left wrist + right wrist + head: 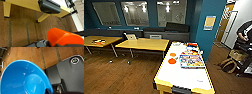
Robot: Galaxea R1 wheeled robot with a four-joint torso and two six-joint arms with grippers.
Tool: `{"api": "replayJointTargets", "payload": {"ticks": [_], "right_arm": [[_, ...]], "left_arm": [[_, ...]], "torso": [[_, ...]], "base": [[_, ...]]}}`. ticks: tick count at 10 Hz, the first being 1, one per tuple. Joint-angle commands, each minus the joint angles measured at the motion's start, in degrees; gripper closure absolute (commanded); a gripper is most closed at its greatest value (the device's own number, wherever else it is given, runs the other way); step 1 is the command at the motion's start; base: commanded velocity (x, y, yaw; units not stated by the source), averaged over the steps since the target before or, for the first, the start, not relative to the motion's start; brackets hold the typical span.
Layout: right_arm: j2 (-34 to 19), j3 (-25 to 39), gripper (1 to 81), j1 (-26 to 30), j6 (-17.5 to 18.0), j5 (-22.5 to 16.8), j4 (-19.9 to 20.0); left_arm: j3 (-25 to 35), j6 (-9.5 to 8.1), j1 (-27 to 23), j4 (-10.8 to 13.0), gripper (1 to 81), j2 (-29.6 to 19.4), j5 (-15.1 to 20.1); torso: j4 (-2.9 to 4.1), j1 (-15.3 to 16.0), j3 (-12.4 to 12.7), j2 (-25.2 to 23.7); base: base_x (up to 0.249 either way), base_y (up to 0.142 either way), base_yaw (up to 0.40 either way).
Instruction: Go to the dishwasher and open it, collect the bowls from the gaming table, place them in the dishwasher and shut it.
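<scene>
Blue bowl (25, 79) close at right wrist, orange bowl (65, 37) at left; finger state: cannot tell; two orange bowls (172, 60) left on gaming table (184, 77) tabletop, mid-left; approach square, keep carried bowls level.

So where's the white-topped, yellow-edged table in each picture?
Head view: the gaming table stands centre, reaching the lower edge, orange bowls on it.
Left wrist view: the table's yellow edge and leg, across the floor beyond an orange bowl.
Right wrist view: cannot tell; a blue bowl sits in front.
Shared landmark: the dark fitting at the table's near end, head and left wrist.
</scene>
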Motion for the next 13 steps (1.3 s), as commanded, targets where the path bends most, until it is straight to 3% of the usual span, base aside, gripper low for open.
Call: {"api": "replayJointTargets", "payload": {"ticks": [1, 5, 9, 12, 13], "right_arm": [[-0.1, -0.2, 81.1, 2.7, -0.2, -2.3, -1.9], [4.1, -6.4, 81.1, 2.0, -0.1, -3.3, -3.4], [8.3, -13.0, 81.1, 1.3, -0.2, -3.4, -4.4], [12.8, -20.6, 81.1, 0.1, -0.2, -4.3, -5.5], [14.2, -22.6, 81.1, -0.1, -0.2, -4.3, -5.8]], "left_arm": [[0.3, 0.04, -2.2, 3.2, 81.1, -0.8, -0.9], [-2.7, 0.04, 3.6, 6.4, 81.1, 1.4, -2.7], [-4.3, 0.04, 11.9, 11.5, 81.1, 4.2, -4.7], [-10.1, 0.04, 19.9, 15.7, 81.1, 7.3, -7.8], [-13.0, -0.04, 22.1, 16.6, 81.1, 8.1, -10.6]], "torso": [[0.0, 0.0, 0.0, 0.0], [0.0, -0.1, 0.3, -0.1], [0.0, -0.2, 0.3, -0.2], [0.0, -0.2, 0.3, -0.2], [0.0, -0.2, 0.3, -0.2]], "base": [[-0.195, 0.0, 0.0], [-0.171, 0.0, 0.0], [0.0, 0.0, 0.0], [0.0, 0.0, 0.0], [0.0, 0.0, 0.0]]}}
